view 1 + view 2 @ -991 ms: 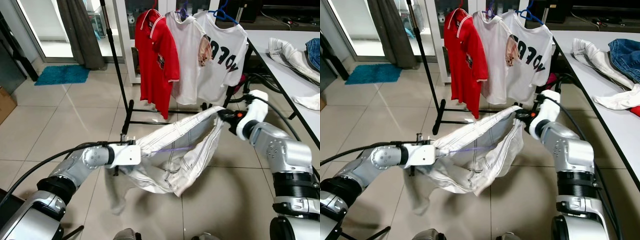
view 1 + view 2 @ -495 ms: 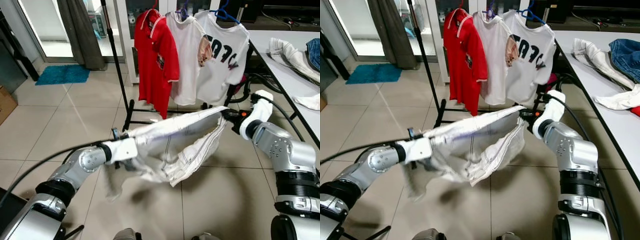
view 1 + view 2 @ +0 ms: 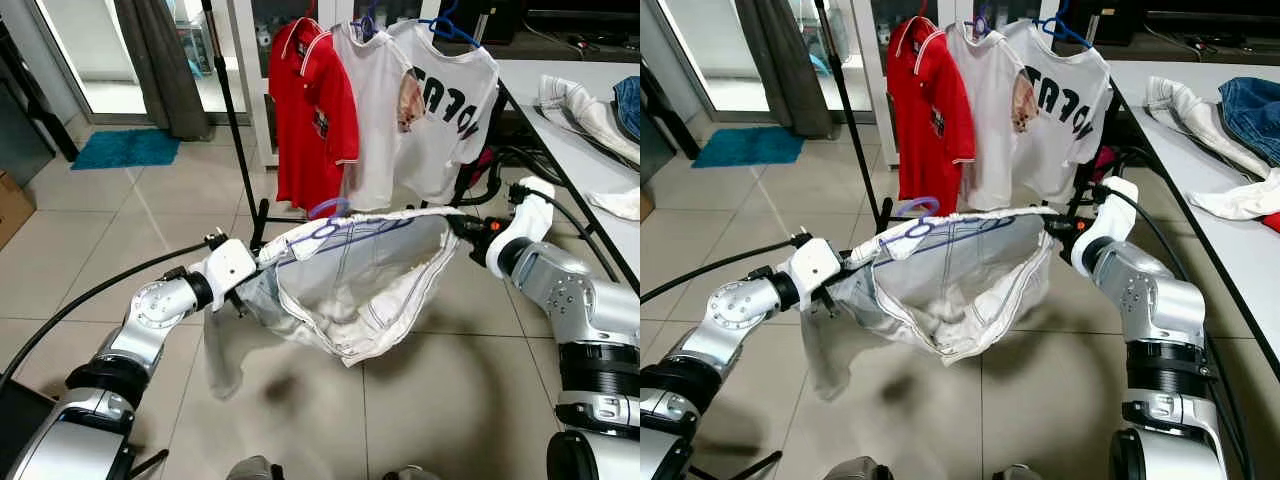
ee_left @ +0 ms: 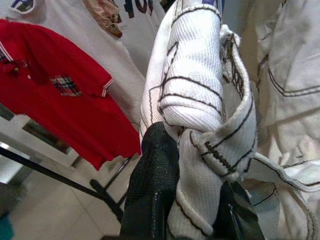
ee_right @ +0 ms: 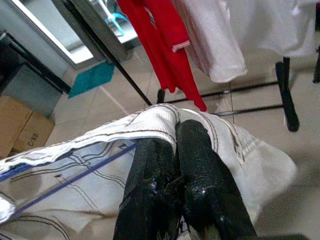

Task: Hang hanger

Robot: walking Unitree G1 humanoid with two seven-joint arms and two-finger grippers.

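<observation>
A humanoid robot stretches a white garment with dark stitching between its two grippers above a tiled floor.

The left gripper and right gripper are each clamped on the waistband. A thin purple hanger sits inside it, near a black clothes rack holding a red polo shirt.

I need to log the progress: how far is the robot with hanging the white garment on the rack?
Done: the white garment is on a purple hanger, and three shirts already hang on the rack.
In hand: the left gripper and the right gripper each pinch one end of the garment's top edge, stretched between them above the floor.
Left: the hanger hook is not yet on the rack's bar.
</observation>
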